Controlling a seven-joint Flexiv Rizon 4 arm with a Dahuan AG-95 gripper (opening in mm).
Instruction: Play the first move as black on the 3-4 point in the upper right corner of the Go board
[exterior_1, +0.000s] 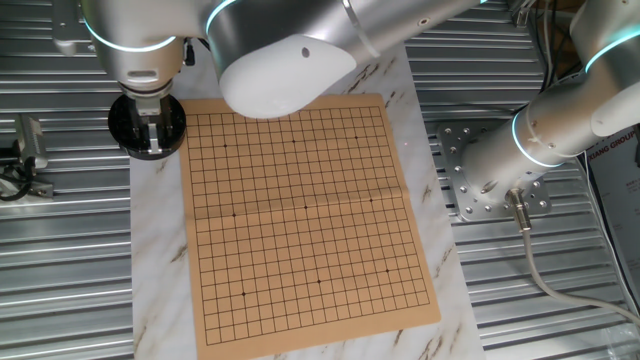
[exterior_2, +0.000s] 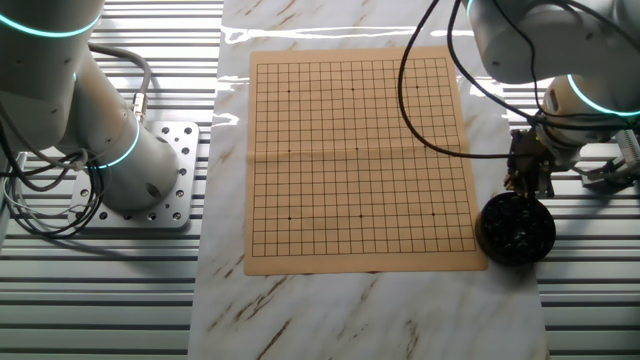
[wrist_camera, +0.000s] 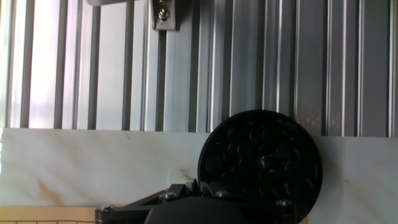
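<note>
Black glossy stones fill the round black ribbed bowl directly beneath the gripper; jaw state cannot be determined. Stones appear small, hard, slippery: pinch one across its edges. Beside the gripper lies the flat tan wooden gridded board, empty.

tan gridded board lies flat, bare.

The Go board looks like matt tan wood with fine printed black lines. Under it lies a glossy white marble-patterned slab. The desk is ribbed bare metal. The bowl is black, its stones faintly shiny.
</note>
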